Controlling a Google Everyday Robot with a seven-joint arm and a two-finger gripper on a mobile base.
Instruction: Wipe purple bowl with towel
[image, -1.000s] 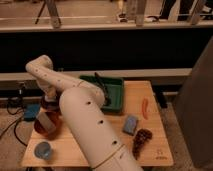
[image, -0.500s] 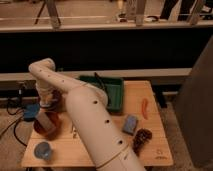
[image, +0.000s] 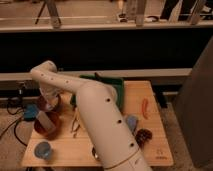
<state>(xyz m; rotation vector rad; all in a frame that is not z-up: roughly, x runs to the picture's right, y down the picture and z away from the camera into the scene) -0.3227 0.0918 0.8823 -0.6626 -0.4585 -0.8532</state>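
The purple bowl (image: 54, 105), dark maroon, sits at the table's left edge. My arm reaches from the bottom centre up and left, then bends down. My gripper (image: 47, 99) hangs right over the purple bowl and hides part of it. A pale tan piece (image: 45, 119), possibly the towel, sits just below, over the orange-red bowl (image: 50, 129). I cannot tell whether it is in the gripper.
A pale blue cup (image: 43, 149) stands at the front left. A green tray (image: 111, 85) is at the back middle. An orange-red stick (image: 145, 107), a blue block (image: 131, 122) and a brown lump (image: 144, 136) lie on the right. A blue object (image: 30, 111) is off the left edge.
The gripper has shifted slightly over the bowls. Nothing else on the table has moved.
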